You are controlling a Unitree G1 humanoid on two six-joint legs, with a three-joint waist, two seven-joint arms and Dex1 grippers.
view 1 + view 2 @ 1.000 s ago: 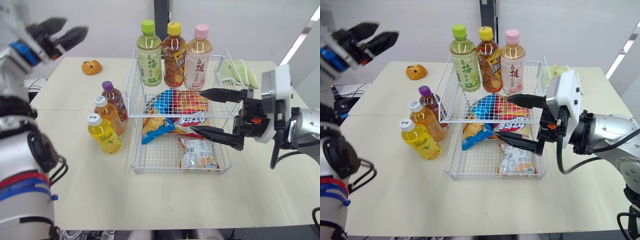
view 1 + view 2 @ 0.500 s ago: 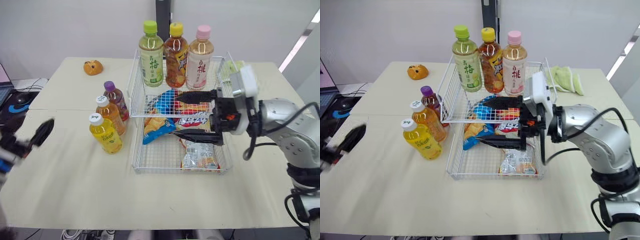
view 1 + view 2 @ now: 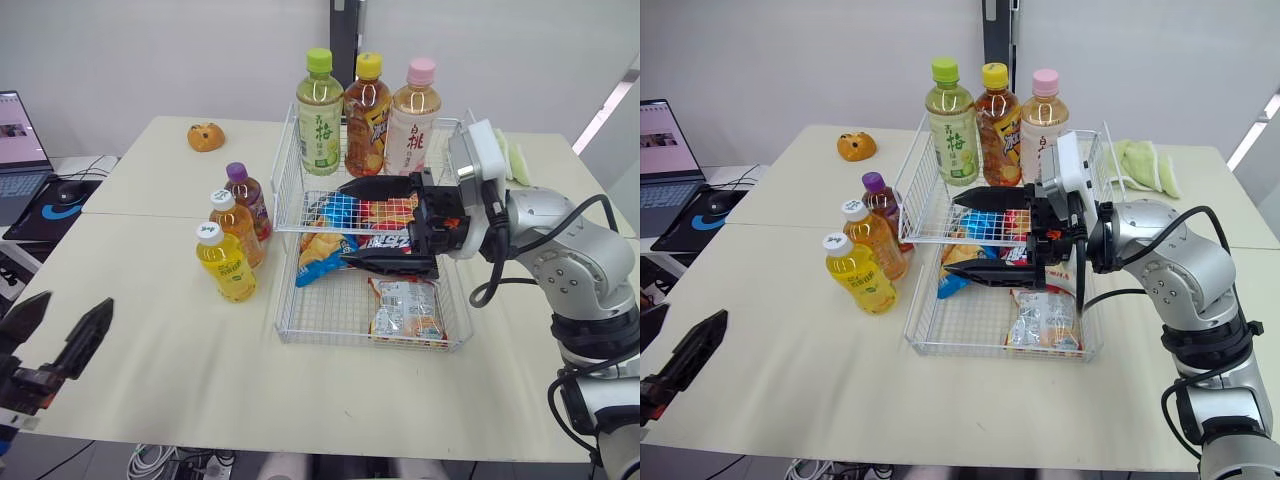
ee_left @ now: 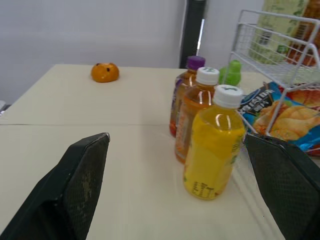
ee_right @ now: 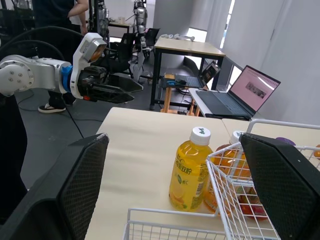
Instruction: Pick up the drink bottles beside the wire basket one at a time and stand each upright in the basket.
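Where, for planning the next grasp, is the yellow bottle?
In the left eye view, the yellow bottle stands upright left of the wire basket, beside the orange bottle.

I read this as a robotics lab in an office space. I work on 2 pale tables (image 3: 200, 340) pushed together against a plain white wall (image 3: 150, 60), with the wire basket (image 3: 320, 342) and drink bottles (image 3: 228, 272) set out like test props. At the head view's left edge a laptop (image 3: 20, 140) stands open by a mouse pad (image 3: 45, 200). At the bottom edge cables (image 3: 150, 460) lie on the floor. The right wrist view shows a grey-floored room with desks (image 5: 187, 47), office chairs (image 5: 122, 47) and another laptop (image 5: 240, 90). A person (image 5: 65, 10) stands at upper left, and what looks like a humanoid robot (image 5: 139, 12) at top centre.
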